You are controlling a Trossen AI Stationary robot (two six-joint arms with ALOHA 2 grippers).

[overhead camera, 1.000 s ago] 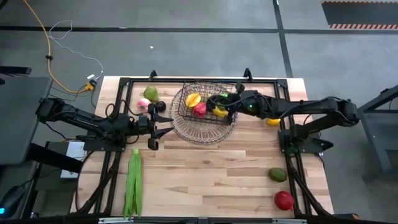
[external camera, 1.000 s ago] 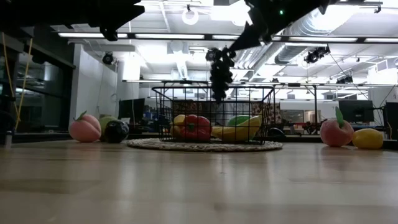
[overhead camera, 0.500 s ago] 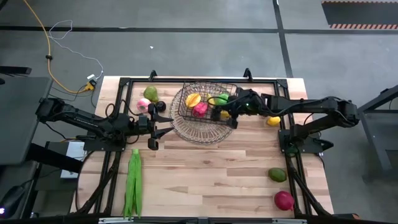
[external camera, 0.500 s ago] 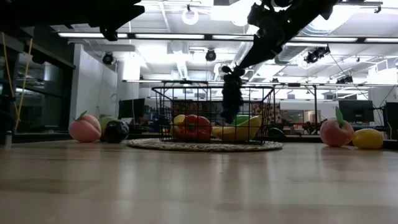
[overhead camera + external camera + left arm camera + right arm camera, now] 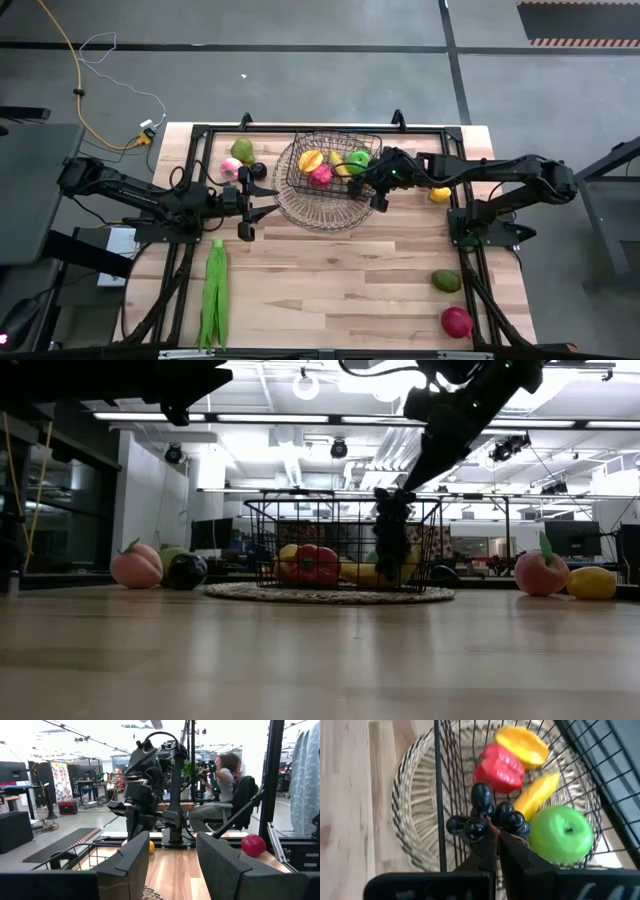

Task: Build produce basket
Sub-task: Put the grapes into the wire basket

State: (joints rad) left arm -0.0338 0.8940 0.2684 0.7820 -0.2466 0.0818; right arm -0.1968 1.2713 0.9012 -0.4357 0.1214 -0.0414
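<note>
Table (image 5: 340, 290): pods (image 5: 214, 296) by left front edge.
Basket (image 5: 300, 145): back-centre.
Right gripper (image 5: 496, 839): clamped on grapes (image 5: 487, 817), straddling the basket's right rim.
Left gripper (image 5: 172, 857): half-spread, empty, left of basket.
Risk: grapes may snag the rim wire and spill outside.
Views: right wrist shows a rim wire beside the bunch.

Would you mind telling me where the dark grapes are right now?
In the high view the dark grapes hang from the right gripper at the basket's right side, beside the green apple.
</note>
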